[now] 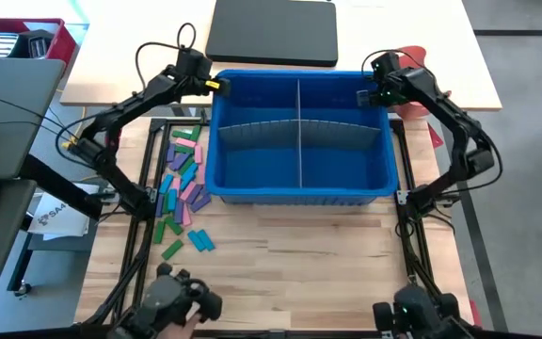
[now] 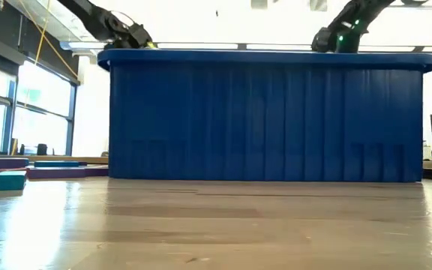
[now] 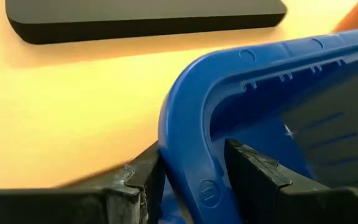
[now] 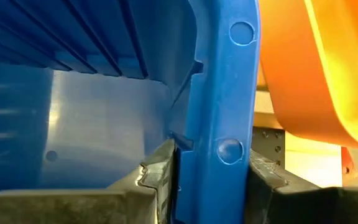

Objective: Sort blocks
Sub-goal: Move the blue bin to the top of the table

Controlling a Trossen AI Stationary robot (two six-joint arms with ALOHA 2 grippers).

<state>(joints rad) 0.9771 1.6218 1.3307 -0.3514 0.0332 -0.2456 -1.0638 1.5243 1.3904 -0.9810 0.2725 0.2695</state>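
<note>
A heap of green, pink, purple and blue blocks [image 1: 182, 184] lies flat on the wooden table left of a big blue bin [image 1: 299, 196]; some of the blocks [image 2: 6, 176] show in the low view. My left gripper [image 1: 213, 83] [image 3: 191, 155] is at the bin's far left corner, one finger outside the rim and one inside. My right gripper [image 1: 373, 94] [image 4: 211, 155] straddles the rim at the far right corner the same way. Neither holds a block. My left gripper comes slanting down over the bin's far left corner rim [image 3: 194, 124], which fills the gap between its fingers; whether they touch it I cannot tell. My right gripper stands likewise over the far right rim [image 4: 219, 149], fingers close on both sides; touch cannot be told.
Grey divider sheets [image 1: 299, 132] split the bin, which stands flat on the table [image 2: 261, 112]. An orange-red tray [image 4: 309, 68] sits just beyond the bin's right rim. A black flat pad [image 1: 273, 33] lies behind the bin. Bare wood lies in front of the bin.
</note>
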